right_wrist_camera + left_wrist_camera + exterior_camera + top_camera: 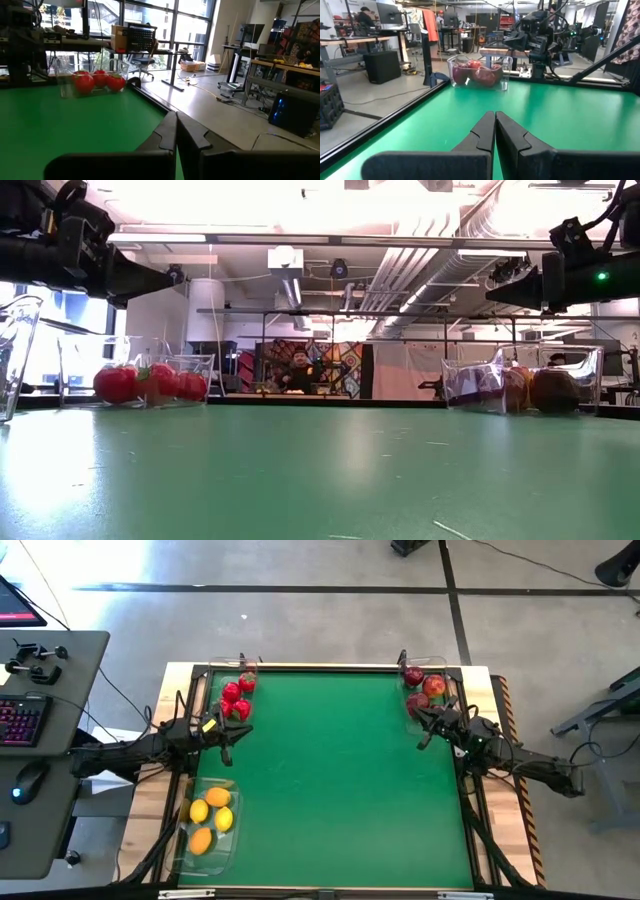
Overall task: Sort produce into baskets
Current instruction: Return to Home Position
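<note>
1. Just beside the closed left end effector (226,743), a clear tray (219,688) holds small red fruits (238,698).
2. On its other side, a second tray (225,858) holds lemons (210,812).
3. Beside the closed right end effector (425,737), a third tray (428,661) holds apples (425,688).

Small-fruit tray (240,661) holding small fruits (236,700), upper left of frame; apple tray (432,661) with apples (424,686), upper right; lemon tray (222,858) with lemons (211,817), lower left; all on table (340,780).
</note>
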